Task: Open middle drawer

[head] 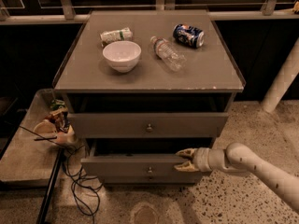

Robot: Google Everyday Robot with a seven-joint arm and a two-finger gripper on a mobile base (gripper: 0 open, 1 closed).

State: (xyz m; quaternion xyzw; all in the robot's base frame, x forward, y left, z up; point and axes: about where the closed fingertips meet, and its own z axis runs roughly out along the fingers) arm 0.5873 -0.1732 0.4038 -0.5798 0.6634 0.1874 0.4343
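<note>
The middle drawer [135,166] is a grey front with a small round knob [149,170]. It stands pulled out a little from the cabinet, with a dark gap above it. My gripper [185,160] comes in from the right on a white arm [247,164] and sits at the right part of the drawer's top edge. One tan finger [187,152] is behind the front panel and the other is in front of it, so the gripper clasps the panel. The wider top drawer [149,125] is above it. The bottom drawer shows just below.
On the cabinet top [210,73] are a white bowl [121,55], a clear bottle [168,53] lying down, a blue can [188,35] and a small packet [117,34]. A low shelf [23,157] with clutter and black cables [77,185] is at the left. A white post [282,78] is at the right.
</note>
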